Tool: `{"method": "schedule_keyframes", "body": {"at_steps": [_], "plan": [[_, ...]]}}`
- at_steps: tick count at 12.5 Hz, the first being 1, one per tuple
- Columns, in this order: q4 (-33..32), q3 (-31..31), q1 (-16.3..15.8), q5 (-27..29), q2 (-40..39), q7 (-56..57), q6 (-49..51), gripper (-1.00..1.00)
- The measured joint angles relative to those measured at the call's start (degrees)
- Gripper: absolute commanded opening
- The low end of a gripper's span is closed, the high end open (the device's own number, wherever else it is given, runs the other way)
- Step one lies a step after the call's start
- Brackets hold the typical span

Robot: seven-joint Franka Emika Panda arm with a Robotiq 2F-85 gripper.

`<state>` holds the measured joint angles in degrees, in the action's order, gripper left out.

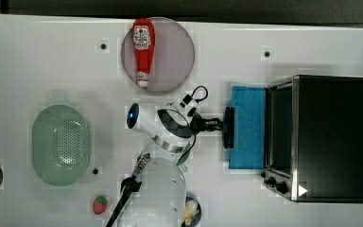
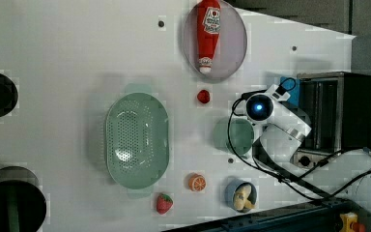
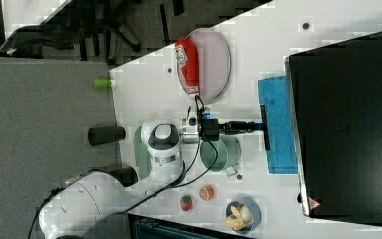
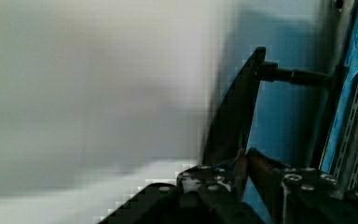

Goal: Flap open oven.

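Observation:
The oven (image 1: 331, 137) stands at the top view's right, black on top with a silver frame and black knobs (image 1: 275, 182) at its front corner. Its blue-tinted door (image 1: 248, 127) is swung down and out toward the arm. My gripper (image 1: 222, 125) reaches slanting down from the top view's left and is shut on the door's dark bar handle (image 1: 228, 126). In the wrist view the handle (image 4: 235, 116) runs between my fingers (image 4: 256, 168). The right view shows the gripper (image 3: 251, 127) at the handle (image 3: 264, 127), with the door (image 3: 278, 144) lying before the oven (image 3: 348, 124).
A red ketchup bottle (image 1: 143, 49) lies on a round plate (image 1: 175, 52) at the back. A green colander (image 1: 60, 144) sits at the top view's left. A strawberry (image 1: 99, 204), an orange (image 2: 197, 182), a small food bowl (image 2: 241, 194) and a green bowl (image 2: 233, 135) lie near the arm's base.

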<state>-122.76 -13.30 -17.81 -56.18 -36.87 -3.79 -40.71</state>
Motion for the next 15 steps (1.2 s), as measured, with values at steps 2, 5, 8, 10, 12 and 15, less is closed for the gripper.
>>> {"method": "schedule_keyframes", "body": {"at_steps": [2, 5, 8, 10, 12, 15], "plan": [[-0.22, -0.55, 0.06, 1.87, 0.76, -0.22, -0.87, -0.65], [-0.78, -1.17, 0.7, 10.21, 5.82, -0.22, -2.55, -0.65], [-0.34, -0.85, 0.6, 25.88, 15.86, -0.24, -2.94, -0.65], [0.78, -0.73, 0.45, 34.97, 23.98, -0.24, -1.59, -0.65], [2.35, -0.75, 0.59, 41.82, 30.8, -0.25, -0.08, -0.65], [2.46, -1.34, 0.74, 50.74, 39.07, -0.25, 3.36, -0.65]]}}
